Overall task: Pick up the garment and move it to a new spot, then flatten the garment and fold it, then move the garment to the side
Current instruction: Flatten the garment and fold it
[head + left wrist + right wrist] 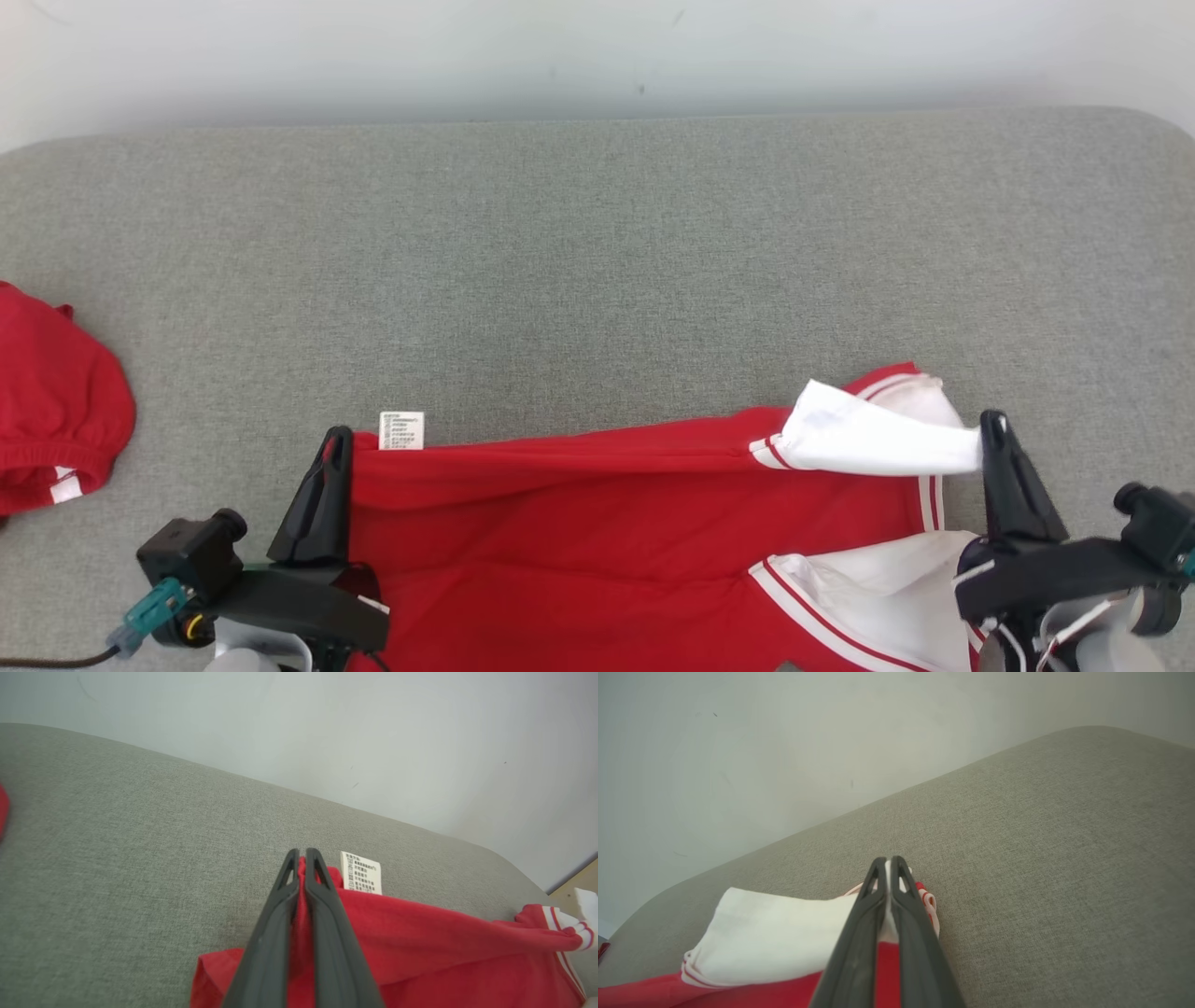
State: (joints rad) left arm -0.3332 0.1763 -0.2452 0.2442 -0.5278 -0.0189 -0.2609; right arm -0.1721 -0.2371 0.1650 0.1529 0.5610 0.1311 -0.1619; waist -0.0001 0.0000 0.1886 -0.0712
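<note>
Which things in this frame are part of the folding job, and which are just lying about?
Part of the job: red garment; its care label; left gripper, shut on its red corner; right gripper, shut on its white sleeve.
Lying about: second red garment at the left edge, apart from the first; grey padded surface under both.

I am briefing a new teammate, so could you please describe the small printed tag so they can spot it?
On the grey padded surface, a red garment lies along the near edge. At its far left corner, right beside the tip of the left end effector, sits a small white tag. Unlike the plain white sleeve on the right, it carries rows of black print.
</note>
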